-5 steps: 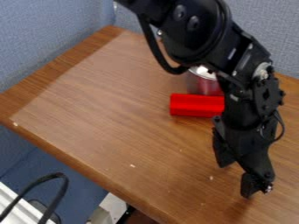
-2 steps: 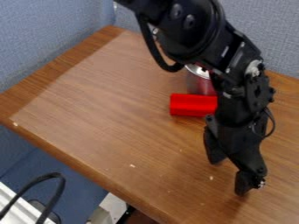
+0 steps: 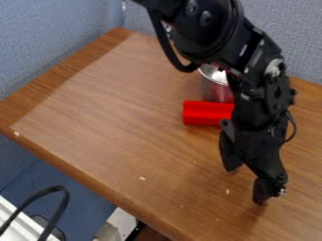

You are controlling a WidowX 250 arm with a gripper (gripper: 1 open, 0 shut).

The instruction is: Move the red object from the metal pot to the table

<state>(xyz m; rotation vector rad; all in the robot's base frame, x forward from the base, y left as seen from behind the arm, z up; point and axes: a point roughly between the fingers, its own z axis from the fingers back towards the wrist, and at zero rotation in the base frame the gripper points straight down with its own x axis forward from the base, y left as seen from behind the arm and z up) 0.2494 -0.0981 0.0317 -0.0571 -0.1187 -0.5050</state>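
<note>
Camera view from above one corner shows the red object (image 3: 208,113) lying on its side on the table (image 3: 101,104), out of the metal pot (image 3: 217,82), whose shiny wall peeks out just behind it under the black arm. Nearer the table's front edge, the gripper (image 3: 250,179) points straight down over the wood, to the right of and in front of the red object and apart from it, its jaws spread wide with nothing between them.
</note>
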